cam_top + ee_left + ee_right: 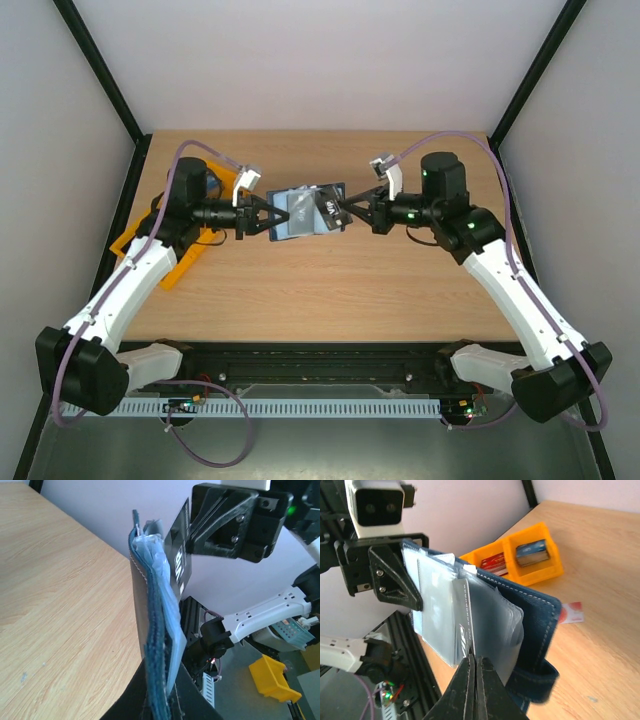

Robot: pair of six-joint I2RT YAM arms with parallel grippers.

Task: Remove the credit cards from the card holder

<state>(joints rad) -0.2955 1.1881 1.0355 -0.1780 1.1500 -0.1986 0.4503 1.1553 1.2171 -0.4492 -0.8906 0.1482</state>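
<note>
The navy-blue card holder [292, 213] hangs open above the table, lifted between the two arms. My left gripper [262, 217] is shut on its left edge; in the left wrist view the holder [154, 630] stands edge-on in the left gripper [160, 685]. My right gripper [474, 662] is shut on the lower edge of the dark grey "VIP" credit card [462, 620], which sits partly among the holder's [535, 615] clear sleeves. From above, this card [326, 205] shows at my right gripper [341, 210]. A white credit card with a red mark [571, 613] lies flat on the table behind the holder.
An orange three-compartment tray [547, 567] with small cards in it stands on the table's left side, partly under my left arm [150, 262]. The black frame rail [320, 360] runs along the near table edge.
</note>
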